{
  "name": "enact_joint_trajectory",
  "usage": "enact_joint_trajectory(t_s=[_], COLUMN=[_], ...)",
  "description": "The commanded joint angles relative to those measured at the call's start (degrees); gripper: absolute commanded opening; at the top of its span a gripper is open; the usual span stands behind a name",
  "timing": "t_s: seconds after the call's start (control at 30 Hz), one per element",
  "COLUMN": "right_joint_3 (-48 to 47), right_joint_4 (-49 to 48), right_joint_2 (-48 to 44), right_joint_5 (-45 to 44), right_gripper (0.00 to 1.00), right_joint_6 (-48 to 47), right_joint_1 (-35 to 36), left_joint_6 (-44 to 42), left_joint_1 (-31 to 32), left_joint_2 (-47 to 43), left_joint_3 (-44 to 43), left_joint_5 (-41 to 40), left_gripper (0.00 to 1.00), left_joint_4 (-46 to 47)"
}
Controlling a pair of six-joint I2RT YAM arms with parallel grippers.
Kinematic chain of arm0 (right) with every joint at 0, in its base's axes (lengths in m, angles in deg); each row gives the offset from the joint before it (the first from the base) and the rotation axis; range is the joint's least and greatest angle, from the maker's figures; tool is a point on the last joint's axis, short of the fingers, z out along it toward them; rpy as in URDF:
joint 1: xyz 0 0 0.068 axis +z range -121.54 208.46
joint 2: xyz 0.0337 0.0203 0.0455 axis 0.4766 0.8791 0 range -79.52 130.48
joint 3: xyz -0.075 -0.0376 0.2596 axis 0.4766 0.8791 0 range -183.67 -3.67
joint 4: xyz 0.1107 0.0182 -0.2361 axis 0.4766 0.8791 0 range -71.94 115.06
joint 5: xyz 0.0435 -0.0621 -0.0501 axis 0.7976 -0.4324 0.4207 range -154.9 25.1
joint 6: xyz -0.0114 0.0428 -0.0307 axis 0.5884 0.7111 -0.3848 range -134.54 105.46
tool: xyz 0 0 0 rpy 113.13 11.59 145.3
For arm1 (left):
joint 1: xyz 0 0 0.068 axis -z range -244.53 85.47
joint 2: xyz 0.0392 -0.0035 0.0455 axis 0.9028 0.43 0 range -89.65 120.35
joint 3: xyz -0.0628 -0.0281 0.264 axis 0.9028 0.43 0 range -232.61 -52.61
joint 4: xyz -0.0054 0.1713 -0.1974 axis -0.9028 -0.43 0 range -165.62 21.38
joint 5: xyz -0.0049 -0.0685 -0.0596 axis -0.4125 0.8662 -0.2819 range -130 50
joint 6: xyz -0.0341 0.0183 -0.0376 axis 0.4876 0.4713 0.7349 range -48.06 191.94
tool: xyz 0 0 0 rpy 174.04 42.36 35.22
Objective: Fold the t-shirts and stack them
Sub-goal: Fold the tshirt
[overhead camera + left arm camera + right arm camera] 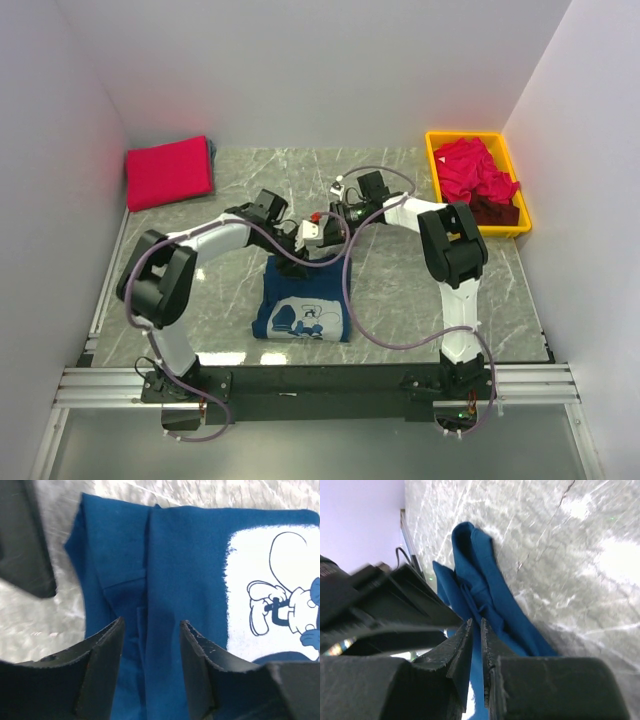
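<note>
A navy blue t-shirt (300, 300) with a white cartoon print lies folded on the marble table, in front of the arms. My left gripper (300, 252) hovers over its far edge, open, and the navy cloth (190, 565) shows below the empty gap (150, 630). My right gripper (326, 232) is close beside it, jaws (476, 621) only a narrow slit apart above the navy shirt (480, 575); whether cloth is pinched I cannot tell. A red-pink t-shirt (168, 171) lies folded at the back left. More red-pink t-shirts (470, 170) and a dark maroon one (497, 212) fill the bin.
The yellow plastic bin (436, 180) stands at the back right by the white wall. White walls close in the left, back and right sides. The two grippers are nearly touching; the right one's black body (25, 540) shows in the left wrist view.
</note>
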Motion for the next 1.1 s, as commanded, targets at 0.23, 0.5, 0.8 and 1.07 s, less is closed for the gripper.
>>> enact_joint_trajectory(t_s=[0.23, 0.5, 0.8, 1.07], right_joint_3=[1.2, 3.0, 2.9, 3.6], right_joint_4=[-7.8, -11.6, -15.1, -19.1], right_joint_2=[1.7, 1.9, 7.4, 12.3], right_joint_5=[3.2, 4.8, 7.7, 9.4], right_gripper=[0.18, 0.18, 0.16, 0.16], right_joint_6=[6.0, 9.6, 12.6, 18.2], right_joint_1=[1.2, 3.0, 7.5, 7.5], left_joint_6=[-4.1, -4.6, -1.9, -2.3], left_joint_1=[1.5, 2.2, 3.2, 3.3], left_joint_2=[3.4, 0.3, -10.9, -15.9], left_joint_3=[-3.6, -0.7, 5.3, 7.6], left_joint_5=[-2.4, -1.9, -4.1, -7.9], left_gripper=[0.40, 0.01, 0.01, 0.01], left_joint_4=[-6.7, -5.2, 1.5, 6.6])
